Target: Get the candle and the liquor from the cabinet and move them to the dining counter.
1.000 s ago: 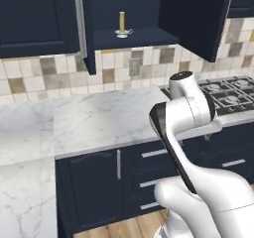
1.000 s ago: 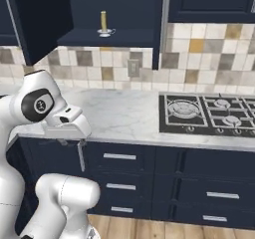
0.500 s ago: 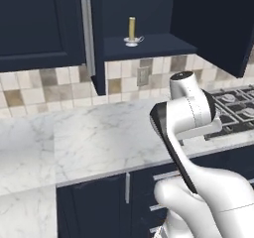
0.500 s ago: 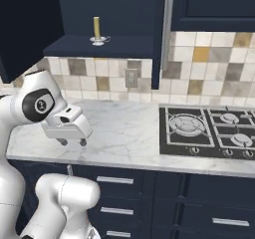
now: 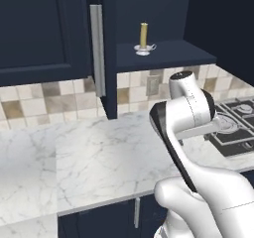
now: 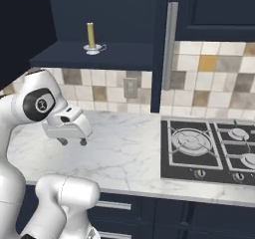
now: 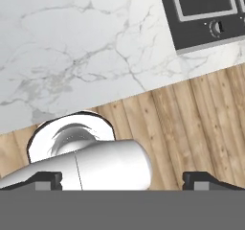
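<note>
The candle point(image 5: 144, 35) point(image 6: 90, 35), pale yellow on a small white saucer holder, stands upright on the lower shelf of the open navy cabinet point(image 5: 171, 49) point(image 6: 117, 55). The liquor is out of view, and so is the dining counter. My gripper point(image 6: 72, 142) hangs over the floor, short of the marble worktop, fingers pointing down, well below the shelf and to the left of the candle in the right base view. In the hand view my gripper point(image 7: 124, 178) is open with its tips wide apart and nothing between them.
A black gas hob point(image 6: 209, 146) point(image 5: 233, 128) point(image 7: 206, 11) sits in the marble worktop point(image 5: 74, 157) to the right. An open cabinet door with a long silver handle point(image 5: 97, 56) point(image 6: 170, 44) juts out beside the shelf. Wood floor point(image 7: 191, 123) lies below the counter edge.
The whole picture has shifted and grown: the base has driven closer to the cabinet and worktop. The arm holds the same pose and the gripper stays open.
</note>
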Robot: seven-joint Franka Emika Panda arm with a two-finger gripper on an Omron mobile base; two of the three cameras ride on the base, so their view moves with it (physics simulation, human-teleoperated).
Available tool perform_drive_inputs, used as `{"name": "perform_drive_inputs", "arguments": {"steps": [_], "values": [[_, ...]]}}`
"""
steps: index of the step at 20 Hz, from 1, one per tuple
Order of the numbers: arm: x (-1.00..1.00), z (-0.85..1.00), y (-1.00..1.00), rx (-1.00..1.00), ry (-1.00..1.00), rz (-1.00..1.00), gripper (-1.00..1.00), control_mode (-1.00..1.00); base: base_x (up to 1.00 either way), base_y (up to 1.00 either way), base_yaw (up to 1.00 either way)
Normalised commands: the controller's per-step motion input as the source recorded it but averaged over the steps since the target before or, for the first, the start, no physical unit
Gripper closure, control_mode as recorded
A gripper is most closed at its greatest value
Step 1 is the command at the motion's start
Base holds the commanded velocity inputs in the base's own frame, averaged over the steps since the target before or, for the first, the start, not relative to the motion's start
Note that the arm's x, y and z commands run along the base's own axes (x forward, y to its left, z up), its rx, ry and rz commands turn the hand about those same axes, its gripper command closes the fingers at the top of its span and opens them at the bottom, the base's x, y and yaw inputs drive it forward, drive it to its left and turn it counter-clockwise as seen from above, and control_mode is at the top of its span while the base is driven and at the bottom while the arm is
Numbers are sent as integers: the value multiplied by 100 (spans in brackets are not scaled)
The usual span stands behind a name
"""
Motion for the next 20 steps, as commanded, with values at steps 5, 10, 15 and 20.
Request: {"name": "perform_drive_inputs", "arguments": {"steps": [5, 10, 15, 20], "values": [[0, 0, 0, 0, 0, 0, -100, 100, 45, 0, 8], [0, 0, 0, 0, 0, 0, -100, 100, 7, 0, 0], [0, 0, 0, 0, 0, 0, -100, 100, 0, 0, 0], [0, 0, 0, 0, 0, 0, -100, 100, 0, 0, 0]]}}
